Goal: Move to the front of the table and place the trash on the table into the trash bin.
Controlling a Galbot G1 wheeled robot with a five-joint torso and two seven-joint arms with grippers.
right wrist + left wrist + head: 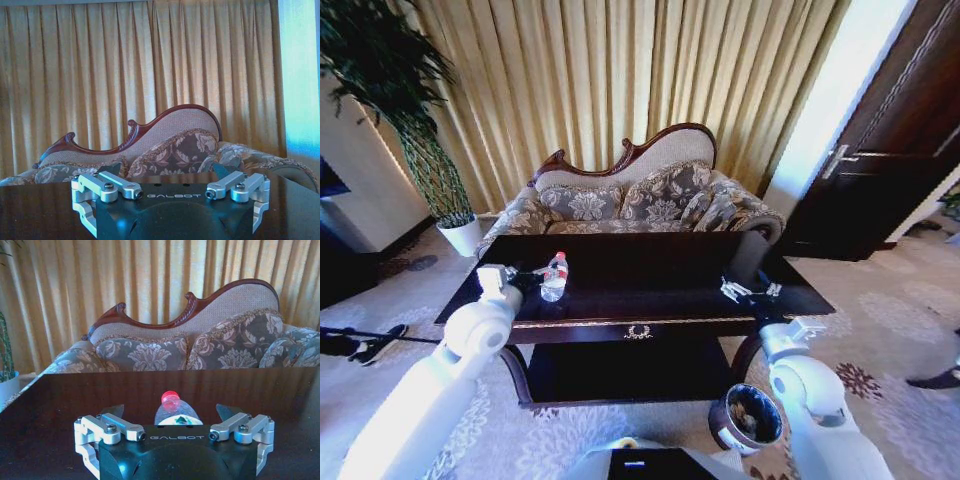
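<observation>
The robot stands at the front of the table (650, 322), so the step in hand looks like the first pickup, with the left arm lined up on the bottle.

Nearest, at the lower right of the head view, the trash bin (745, 418) sits on the carpet beside the table's front right leg. In the lower middle of the left wrist view the left gripper (174, 412) is held low over the tabletop, fingers spread wide, with the bottle (173, 409) centred in the gap and seemingly touching neither finger (its red cap points up). The next move, I judge, calls for a short advance and then a closing of the fingers on the bottle's body.

The right gripper (168, 172) is also spread and holds nothing, hovering at the table's right front edge. The tabletop lies bare just beyond it, right of centre in the head view.
</observation>
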